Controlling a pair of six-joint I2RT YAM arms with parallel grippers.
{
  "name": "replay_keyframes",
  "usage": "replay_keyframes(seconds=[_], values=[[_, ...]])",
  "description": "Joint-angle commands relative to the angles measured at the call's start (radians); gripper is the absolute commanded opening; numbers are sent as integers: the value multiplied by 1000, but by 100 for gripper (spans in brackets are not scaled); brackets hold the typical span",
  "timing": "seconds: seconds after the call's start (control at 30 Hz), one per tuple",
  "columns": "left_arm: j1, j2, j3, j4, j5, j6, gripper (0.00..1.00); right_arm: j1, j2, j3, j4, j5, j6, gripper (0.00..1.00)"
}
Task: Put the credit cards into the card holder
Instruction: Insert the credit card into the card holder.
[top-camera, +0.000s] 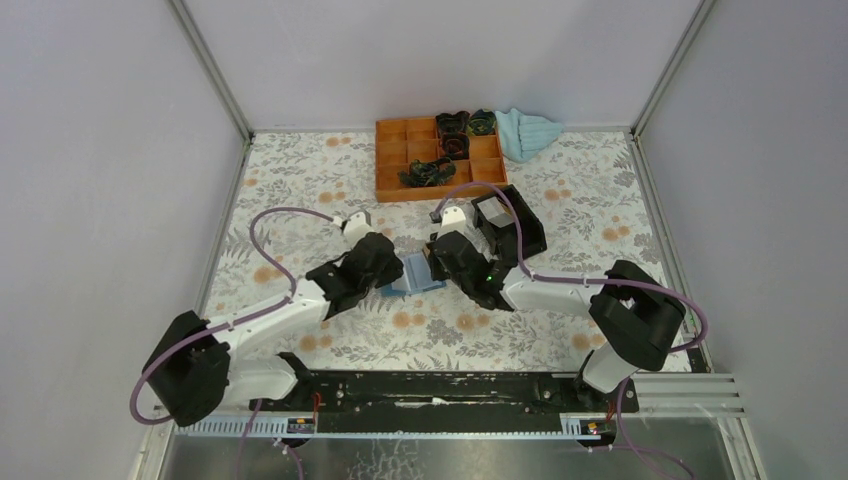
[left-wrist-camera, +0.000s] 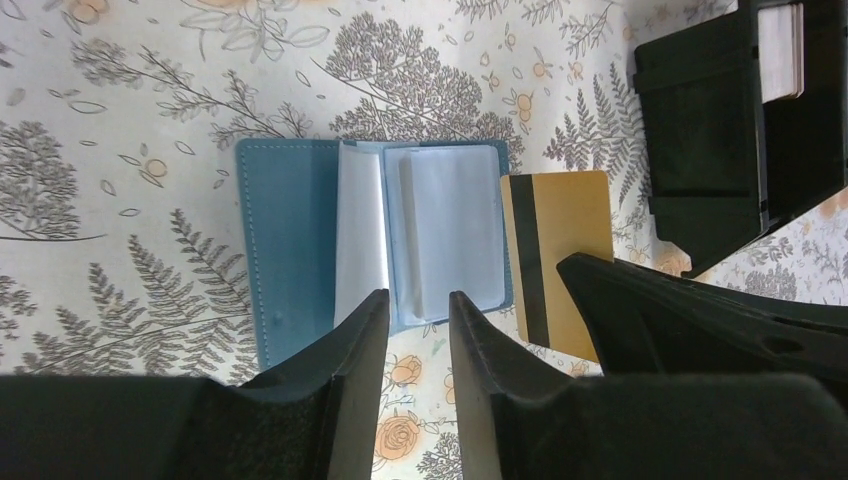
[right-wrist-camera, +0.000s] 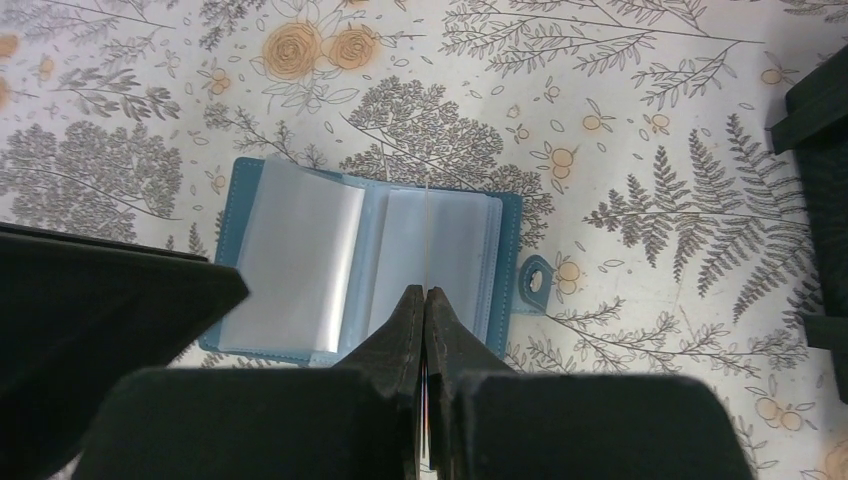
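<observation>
Over card holder (left-wrist-camera: 290, 250), left end effector (left-wrist-camera: 418, 300) slightly open; right end effector (right-wrist-camera: 425, 292) tight on card (left-wrist-camera: 570, 230)

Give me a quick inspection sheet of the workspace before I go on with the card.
Surface: floral table cover, flat.
Job's things: card holder lying open; tan credit card at its right half, not yet inserted.
Clutter: orange tray, blue cloth, black box.
Tools: left tool slightly open at the holder's near edge; right tool shut on the card.
Cables: purple cables loop from both arms, clear of the holder.
Surroundings: grey walls; nothing else seen.
</observation>
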Motion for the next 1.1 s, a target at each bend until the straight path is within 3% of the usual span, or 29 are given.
replay_keyframes(seconds=[0.0,0.23,0.43,0.8,1.07], values=[[-5,44,4,108,45,-19,34,-15,-13,-30,87,-37,69,0],[1,33,-103,282,56,-88,34,-91,-29,-129,220,-173,188,0],[6,89,-112,339,86,-104,34,-115,-29,-168,316,-240,258,0],[52,84,-216,447,98,-143,42,-144,7,-195,438,-340,356,0],[84,41,-330,635,119,-165,46,-152,56,-200,518,-410,427,0]])
